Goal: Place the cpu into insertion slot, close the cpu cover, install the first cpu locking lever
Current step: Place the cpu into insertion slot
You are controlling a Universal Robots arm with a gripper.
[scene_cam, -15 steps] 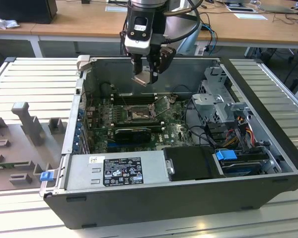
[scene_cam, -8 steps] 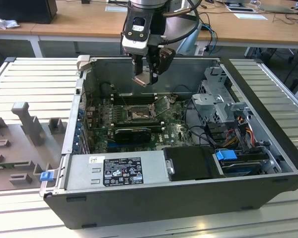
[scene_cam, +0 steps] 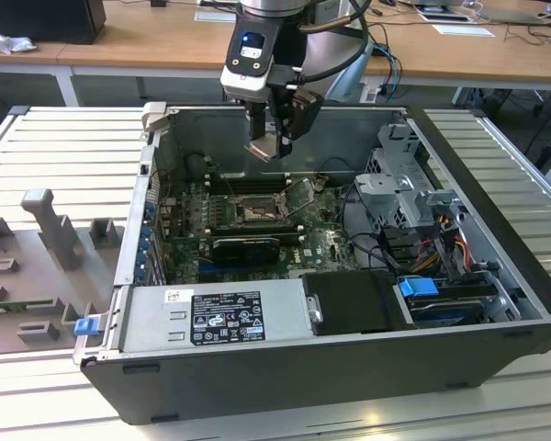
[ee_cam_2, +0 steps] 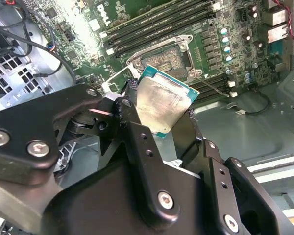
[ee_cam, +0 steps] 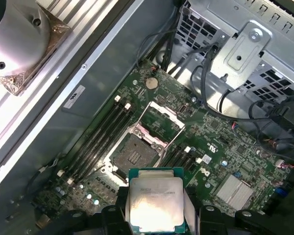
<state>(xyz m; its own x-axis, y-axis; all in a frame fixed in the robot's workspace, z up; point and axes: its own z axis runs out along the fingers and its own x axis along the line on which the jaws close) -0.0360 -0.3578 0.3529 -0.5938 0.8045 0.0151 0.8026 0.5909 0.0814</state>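
An open black computer case lies on a ribbed grey metal desk. The black gripper's jaws clamp the small silver-faced square cpu above the dark square insertion slot, not touching it. The thin silver cpu cover stands raised, so no step appears finished.
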